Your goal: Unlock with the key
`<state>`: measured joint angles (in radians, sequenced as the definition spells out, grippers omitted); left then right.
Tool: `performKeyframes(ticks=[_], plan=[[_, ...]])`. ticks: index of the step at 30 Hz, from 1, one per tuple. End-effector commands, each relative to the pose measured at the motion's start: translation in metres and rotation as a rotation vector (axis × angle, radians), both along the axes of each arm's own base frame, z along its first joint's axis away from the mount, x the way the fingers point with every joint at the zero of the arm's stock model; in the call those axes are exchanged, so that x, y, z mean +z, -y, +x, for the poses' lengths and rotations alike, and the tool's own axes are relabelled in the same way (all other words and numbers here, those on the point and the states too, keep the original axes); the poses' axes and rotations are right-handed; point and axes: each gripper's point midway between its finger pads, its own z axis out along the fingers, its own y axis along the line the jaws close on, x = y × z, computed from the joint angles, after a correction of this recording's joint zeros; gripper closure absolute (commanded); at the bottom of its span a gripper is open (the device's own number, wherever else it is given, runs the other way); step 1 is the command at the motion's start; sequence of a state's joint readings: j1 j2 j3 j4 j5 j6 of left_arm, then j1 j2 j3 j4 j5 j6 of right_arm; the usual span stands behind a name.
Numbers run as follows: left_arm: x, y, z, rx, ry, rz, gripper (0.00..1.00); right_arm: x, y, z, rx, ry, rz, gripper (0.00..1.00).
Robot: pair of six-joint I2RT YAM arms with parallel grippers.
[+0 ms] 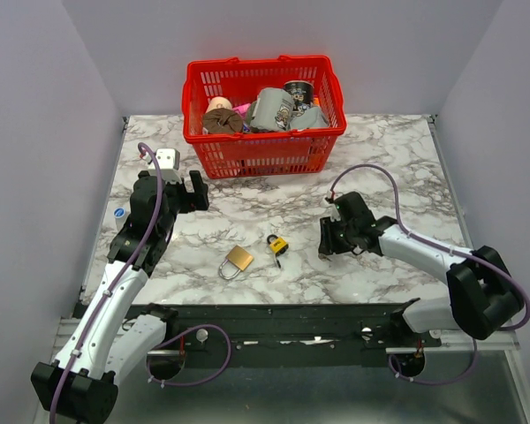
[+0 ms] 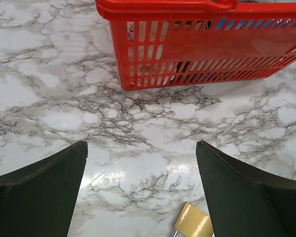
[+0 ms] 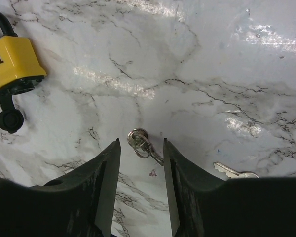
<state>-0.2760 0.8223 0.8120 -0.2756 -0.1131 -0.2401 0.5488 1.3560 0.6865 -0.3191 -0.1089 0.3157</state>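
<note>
Clearly we are at the pick-up step. Our right gripper [image 1: 329, 238] is down at the white marble-patterned tabletop [image 1: 397, 159], and its two dark fingers [image 3: 101, 182] stand one on each side of the tiny slim grey metal key [image 3: 138, 140] on its wire ring. The jaws are part-way apart with a gap on each side, so we grasp nothing yet. A second silvery key blade [image 3: 235, 172] lies just beyond the right-hand finger.

The small yellow-and-black padlock [image 3: 15, 59] lies near the key, on its side, with a black dust cap [image 3: 10, 118] hanging off its bottom. The larger plain brass padlock [image 1: 238, 259] lies just beside it. Our left gripper [image 2: 142, 145] hangs fully spread and empty near the red plastic basket [image 2: 153, 54].

We judge that the next move calls for pinching the key by its head, not the loose ring. The blade would then be free and could be lined up with the keyway. Something may also have to steady the padlock.

As for writing, we read only the black letters "PEL" on the yellow body, cut off at the frame edge. Print on the basket's contents is too small to read.
</note>
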Motion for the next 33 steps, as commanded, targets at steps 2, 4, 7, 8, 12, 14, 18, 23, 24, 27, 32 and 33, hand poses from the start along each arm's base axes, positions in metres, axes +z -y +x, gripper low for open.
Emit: performKeyframes(ticks=[2,4,7,8,12,14,18,23,24,27,32,33], plan=[[-0.001,0.006,0.001,-0.026,0.002,-0.02,0.01,-0.007,-0.001,-0.007,0.0,-0.048,-0.03,0.52],[-0.001,0.005,0.001,-0.025,0.002,-0.02,0.01,-0.009,0.0,-0.009,-0.01,-0.06,-0.033,0.53],[-0.001,0.006,0.001,-0.026,0.001,-0.021,0.01,-0.01,0.002,-0.008,-0.023,-0.059,-0.047,0.53],[-0.002,0.007,0.001,-0.03,0.0,-0.022,0.01,-0.01,0.003,-0.007,-0.025,-0.059,-0.052,0.53],[-0.001,0.007,0.001,-0.032,0.002,-0.022,0.01,-0.013,0.002,-0.01,-0.021,-0.076,-0.054,0.55],[0.0,0.007,0.0,-0.033,0.004,-0.024,0.01,-0.014,0.001,-0.009,-0.02,-0.079,-0.055,0.56],[-0.001,0.008,0.0,-0.039,0.004,-0.026,0.01,-0.015,0.0,-0.009,-0.019,-0.083,-0.05,0.59],[0.0,0.01,0.0,-0.048,0.004,-0.03,0.01,-0.015,-0.004,-0.009,-0.009,-0.081,-0.033,0.63],[0.0,0.01,-0.001,-0.048,0.006,-0.031,0.01,-0.016,-0.004,-0.01,-0.004,-0.085,-0.03,0.64],[0.0,0.01,0.0,-0.049,0.004,-0.031,0.01,-0.016,-0.008,-0.01,0.003,-0.093,-0.014,0.73],[0.001,0.014,-0.001,-0.075,0.009,-0.035,0.01,-0.006,-0.019,-0.012,0.023,-0.1,0.046,0.99],[0.002,0.018,-0.002,-0.093,0.012,-0.041,0.01,-0.001,-0.022,-0.01,0.03,-0.09,0.063,0.99]])
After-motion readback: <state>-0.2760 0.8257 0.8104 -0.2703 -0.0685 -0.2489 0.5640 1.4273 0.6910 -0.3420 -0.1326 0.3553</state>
